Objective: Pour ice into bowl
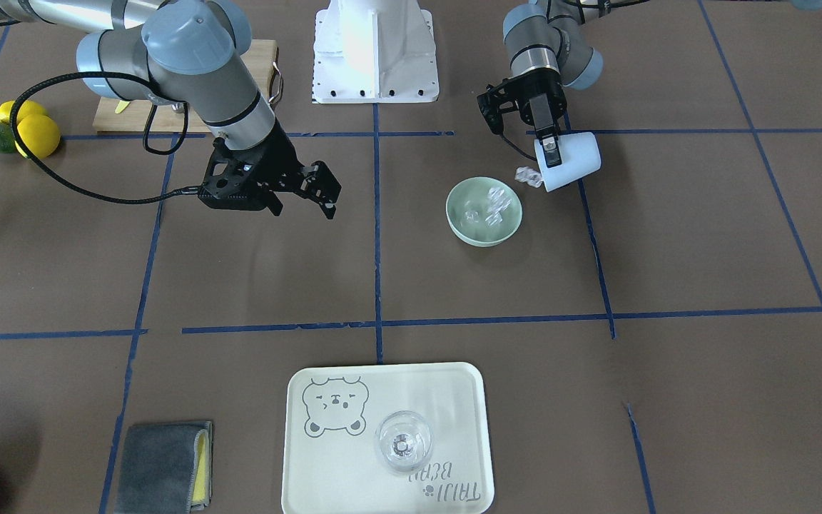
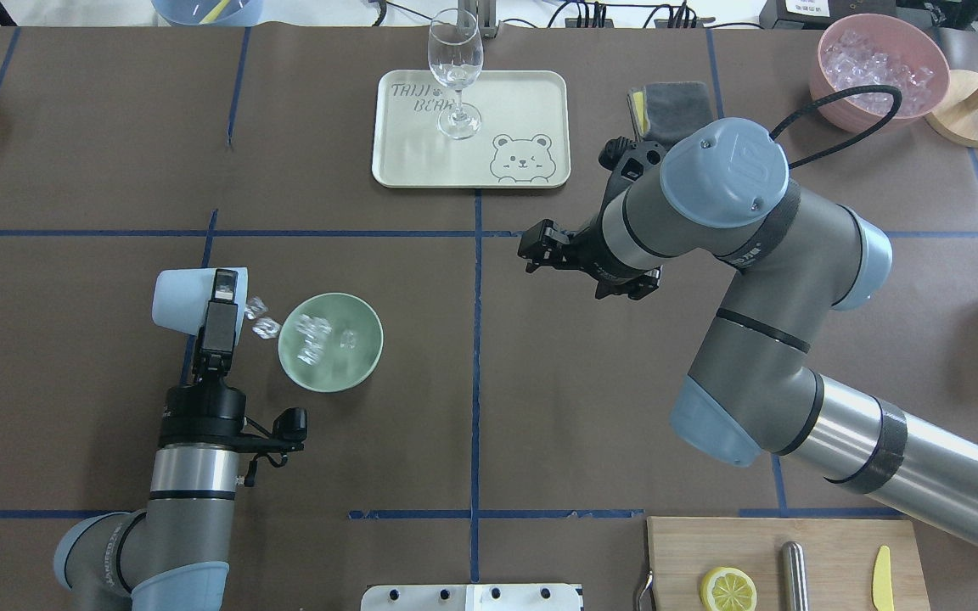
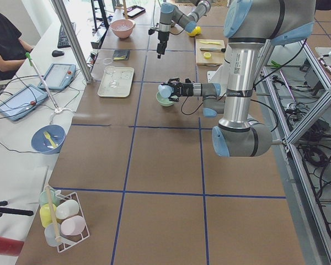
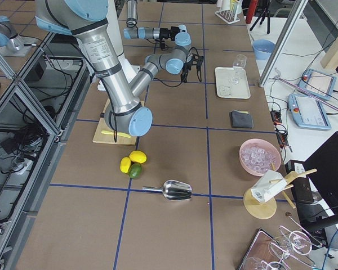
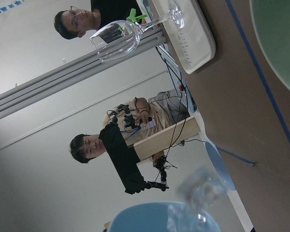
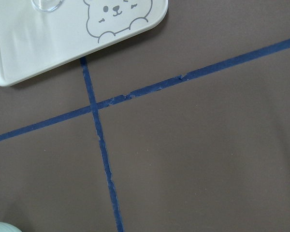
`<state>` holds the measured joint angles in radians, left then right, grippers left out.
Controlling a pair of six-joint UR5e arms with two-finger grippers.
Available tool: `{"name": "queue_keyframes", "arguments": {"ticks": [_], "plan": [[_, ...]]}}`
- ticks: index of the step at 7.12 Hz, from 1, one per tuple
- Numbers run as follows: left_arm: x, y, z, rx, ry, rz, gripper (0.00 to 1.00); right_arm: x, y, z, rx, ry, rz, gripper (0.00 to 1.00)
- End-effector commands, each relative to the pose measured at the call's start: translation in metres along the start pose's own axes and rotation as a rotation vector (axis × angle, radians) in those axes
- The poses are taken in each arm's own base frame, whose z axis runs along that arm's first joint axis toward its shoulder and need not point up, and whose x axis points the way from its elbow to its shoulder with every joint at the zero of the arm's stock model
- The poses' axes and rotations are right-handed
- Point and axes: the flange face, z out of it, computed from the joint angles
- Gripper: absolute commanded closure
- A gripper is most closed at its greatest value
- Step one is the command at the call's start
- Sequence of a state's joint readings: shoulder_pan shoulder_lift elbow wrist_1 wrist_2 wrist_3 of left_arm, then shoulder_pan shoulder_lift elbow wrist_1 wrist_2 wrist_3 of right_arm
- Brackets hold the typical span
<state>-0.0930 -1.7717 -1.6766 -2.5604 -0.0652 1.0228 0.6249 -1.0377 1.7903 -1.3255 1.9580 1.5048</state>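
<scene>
- Right, my left gripper (image 2: pixel 222 293) is clamped on the rim of a light blue plastic cup (image 2: pixel 186 299), one finger outside the wall.
- The cup lies tipped on its side in the air, its mouth facing the round pale mint-green plastic bowl (image 2: pixel 368 352).
- That bowl stands upright in the left half of the desk, roughly midway between the robot's edge and the operators' edge, just beside the cup's mouth but not touching it.
- The small clear glassy ice cubes (image 2: pixel 261 321) are split. A couple show between the cup's mouth and the bowl's rim, and several more lie inside the bowl (image 1: pixel 496 203).
- From these views I cannot tell whether the cubes outside the bowl are in the air or already on the desk.
- In the left wrist view, blurred cubes sit at the cup's lip.
- My right gripper (image 2: pixel 533 255) hangs over the desk just right of the centre tape line, its jaws spread apart with nothing between them, well apart from the bowl.
- A cream rectangular tray with a bear print (image 2: pixel 391 165) lies at the middle of the operators' edge, with a clear stemmed wine glass (image 2: pixel 455 76) upright on it.
- A round pink bowl of ice (image 2: pixel 829 93) sits at the operators' right corner.
- A wooden cutting board (image 2: pixel 829 543) lies at the robot's edge, right of centre.
</scene>
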Motion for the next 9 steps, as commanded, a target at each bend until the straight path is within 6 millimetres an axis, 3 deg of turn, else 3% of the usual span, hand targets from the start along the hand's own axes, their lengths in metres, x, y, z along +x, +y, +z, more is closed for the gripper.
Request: {"name": "queue_keyframes", "arguments": {"ticks": [1,6,9], "plan": [[-0.001,0.0,-0.001,0.002,0.0,0.059,1.0,0.0,0.0,0.0,0.0,0.001,0.0,0.0],[-0.011,0.008,-0.004,0.019,0.0,-0.037,1.0,-0.001,0.003,0.003,-0.004,0.002,-0.002,0.0],[-0.02,0.005,-0.004,0.167,0.054,-0.146,1.0,-0.002,0.007,0.005,-0.007,0.003,-0.001,0.0]]}}
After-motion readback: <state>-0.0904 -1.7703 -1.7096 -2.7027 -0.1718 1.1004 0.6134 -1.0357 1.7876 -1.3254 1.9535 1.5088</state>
